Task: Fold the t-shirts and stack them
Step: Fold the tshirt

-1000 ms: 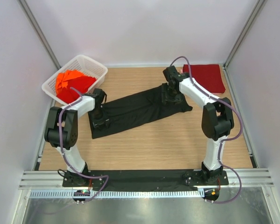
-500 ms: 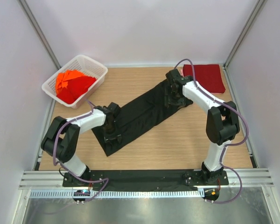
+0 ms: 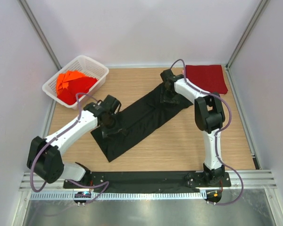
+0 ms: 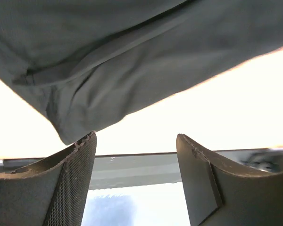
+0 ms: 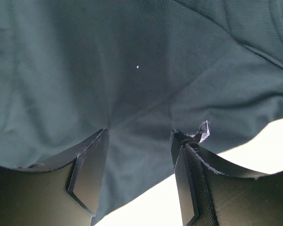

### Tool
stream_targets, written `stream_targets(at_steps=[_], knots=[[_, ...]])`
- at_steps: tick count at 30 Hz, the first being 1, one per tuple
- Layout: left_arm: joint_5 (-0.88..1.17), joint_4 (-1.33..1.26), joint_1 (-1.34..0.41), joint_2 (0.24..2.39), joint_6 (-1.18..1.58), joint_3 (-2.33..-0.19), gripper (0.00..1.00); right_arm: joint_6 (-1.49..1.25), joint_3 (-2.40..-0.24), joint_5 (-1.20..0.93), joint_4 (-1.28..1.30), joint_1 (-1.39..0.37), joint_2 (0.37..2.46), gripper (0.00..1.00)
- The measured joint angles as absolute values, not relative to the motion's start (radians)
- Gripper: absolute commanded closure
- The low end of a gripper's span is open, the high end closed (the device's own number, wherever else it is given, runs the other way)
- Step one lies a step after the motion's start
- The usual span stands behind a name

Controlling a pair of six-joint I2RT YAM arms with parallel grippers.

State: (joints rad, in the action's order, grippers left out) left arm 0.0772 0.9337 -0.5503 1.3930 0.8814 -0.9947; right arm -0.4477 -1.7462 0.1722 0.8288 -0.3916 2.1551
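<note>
A black t-shirt (image 3: 137, 117) lies as a long diagonal strip from the near left to the far right of the table. My left gripper (image 3: 112, 127) hovers over its near-left part. In the left wrist view that gripper (image 4: 137, 136) is open with nothing between its fingers, and the black cloth (image 4: 132, 56) lies just beyond the tips. My right gripper (image 3: 167, 96) rests on the shirt's far end. Its jaws (image 5: 141, 132) stand apart, pressed down onto flat cloth (image 5: 132, 61) that puckers around the left fingertip. A folded dark red t-shirt (image 3: 206, 78) lies at the back right. Orange-red t-shirts (image 3: 68, 82) fill the basket.
The white lattice basket (image 3: 96, 68) stands at the back left against the wall. Bare wooden table (image 3: 179, 141) stretches in front of the black shirt. A metal rail (image 3: 146, 181) and the arm bases run along the near edge. Walls close in both sides.
My left gripper swung the shirt's near-left end toward the front, then opened and let go. The right gripper came down onto the far end.
</note>
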Motion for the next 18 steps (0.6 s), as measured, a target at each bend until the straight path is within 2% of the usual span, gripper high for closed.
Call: stream_targets(at_steps=[5,9,14,18], knots=[[0.02,0.967,-0.55,1.345,0.826,-1.178,0.31,-0.446,-1.747,0.178,0.793,-0.392,2.207,0.38],[-0.018,0.986,-0.55,1.306,0.801,-1.226,0.32,-0.41,-1.81,0.19,0.757,-0.398,2.252,0.38],[-0.045,1.005,-0.55,1.221,0.804,-1.196,0.32,-0.349,-2.084,0.204,0.713,-0.412,2.427,0.38],[-0.055,1.047,-0.55,1.153,0.809,-1.17,0.32,-0.303,-2.381,0.208,0.702,-0.434,2.602,0.38]])
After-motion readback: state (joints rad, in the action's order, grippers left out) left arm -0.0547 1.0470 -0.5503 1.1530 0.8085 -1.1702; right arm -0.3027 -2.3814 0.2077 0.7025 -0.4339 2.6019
